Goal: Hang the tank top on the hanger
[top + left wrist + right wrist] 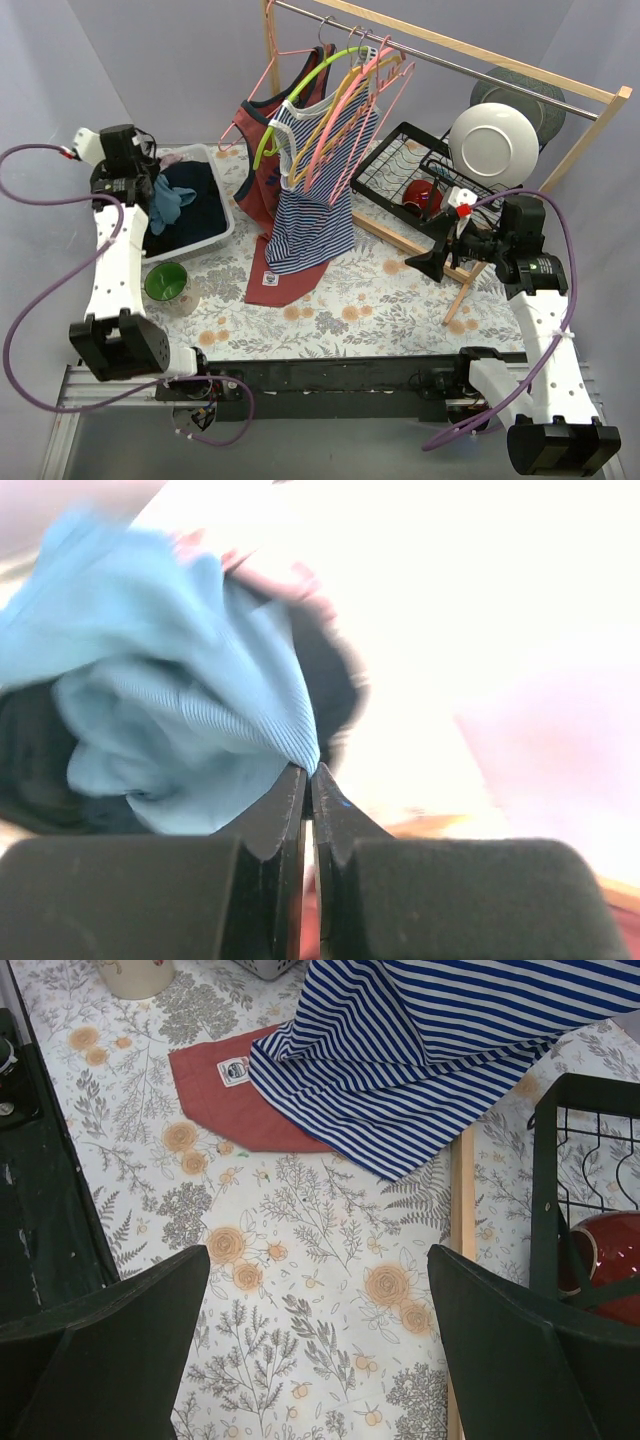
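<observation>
The teal-blue tank top [170, 200] hangs bunched over the white basket [222, 228] at the back left. My left gripper [150, 186] is shut on a fold of it; in the left wrist view the fabric [180, 720] is pinched between the closed fingertips [309, 772]. Several light-pink hangers [372, 90] hang on the rail at the back, none holding the tank top. My right gripper [428, 262] is open and empty above the floral cloth, its fingers [120, 1340] wide apart in the right wrist view.
A striped top [312, 200] and a brick-red top [285, 285] hang from the rail [450, 60] down to the table. A lime-green hanger [300, 90], a green cup [165, 283], a black dish rack [420, 170] with a white plate [493, 143] and a red bowl [610, 1260].
</observation>
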{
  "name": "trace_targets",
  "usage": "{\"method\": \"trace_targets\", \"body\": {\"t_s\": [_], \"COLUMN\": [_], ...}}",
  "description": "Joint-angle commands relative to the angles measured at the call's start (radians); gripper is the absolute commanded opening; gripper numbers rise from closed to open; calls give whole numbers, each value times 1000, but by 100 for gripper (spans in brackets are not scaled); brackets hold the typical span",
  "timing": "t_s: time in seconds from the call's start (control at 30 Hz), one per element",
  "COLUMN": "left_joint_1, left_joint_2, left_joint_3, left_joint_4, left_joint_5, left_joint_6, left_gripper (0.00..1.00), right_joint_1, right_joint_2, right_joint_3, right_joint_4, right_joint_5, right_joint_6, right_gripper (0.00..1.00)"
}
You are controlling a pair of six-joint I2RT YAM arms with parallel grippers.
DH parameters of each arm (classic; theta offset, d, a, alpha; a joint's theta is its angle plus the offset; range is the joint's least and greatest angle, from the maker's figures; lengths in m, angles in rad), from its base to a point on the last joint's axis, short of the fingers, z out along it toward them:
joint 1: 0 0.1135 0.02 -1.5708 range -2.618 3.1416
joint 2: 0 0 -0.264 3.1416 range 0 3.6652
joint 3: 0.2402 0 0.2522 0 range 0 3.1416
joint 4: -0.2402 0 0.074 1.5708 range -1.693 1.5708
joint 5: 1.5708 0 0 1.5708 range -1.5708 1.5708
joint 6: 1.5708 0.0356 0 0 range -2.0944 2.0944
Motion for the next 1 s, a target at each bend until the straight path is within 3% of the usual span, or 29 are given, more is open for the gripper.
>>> {"method": "trace_targets", "body": {"t_s": [0.0, 0.23, 0.43, 0.6, 0.73, 0.77, 0.97], "left_joint_1": [0, 1, 0, 0, -29, -44, -146], "left_joint_2": [-140, -181, -218, -293, -370, -384, -465], "left_joint_3": [116, 370, 475, 420, 313, 282, 169], "left_joint_4": [24, 21, 39, 113, 266, 376, 470], "left_joint_5": [53, 228, 404, 530, 749, 871, 1006], "left_joint_6": [-43, -50, -31, -72, -118, -125, -53], "left_gripper": [0, 0, 0, 0, 0, 0, 0], "right_joint_1": [3, 3, 3, 3, 3, 3, 3], "right_joint_2": [-19, -32, -40, -42, -40, -39, -45], "right_joint_3": [78, 89, 98, 108, 118, 120, 98], "right_joint_4": [-39, -36, -31, -45, -86, -100, -108], "right_joint_5": [-12, -18, -16, -18, -44, -49, -62], "right_joint_6": [-32, -20, -9, -21, -87, -98, -136], "right_gripper": [98, 99, 99, 99, 99, 99, 99]}}
